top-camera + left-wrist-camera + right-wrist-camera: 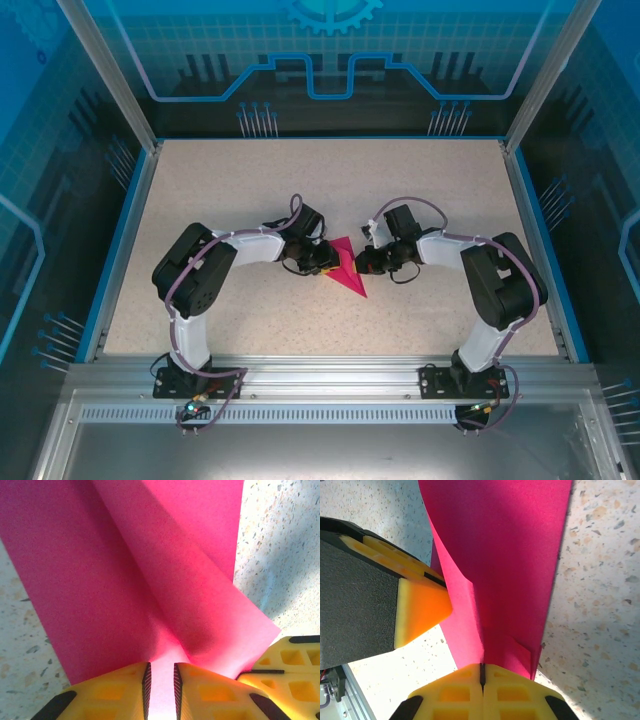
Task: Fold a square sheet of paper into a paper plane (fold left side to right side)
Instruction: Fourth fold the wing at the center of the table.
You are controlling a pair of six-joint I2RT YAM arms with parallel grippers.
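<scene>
The magenta-pink paper, folded into a narrow pointed shape, lies at the table's middle between both grippers, its tip toward the near right. My right gripper is shut on it. In the right wrist view the raised crease of the paper runs straight into the closed seam of the right gripper. My left gripper stands at the paper's left edge. In the left wrist view the left gripper has a narrow gap between its pads, with the paper showing in the gap and a flap lifted up to the right.
The speckled table has a blue rim and clear walls on three sides, with an aluminium rail at the near edge. The two grippers stand almost tip to tip; a left finger shows beside the paper.
</scene>
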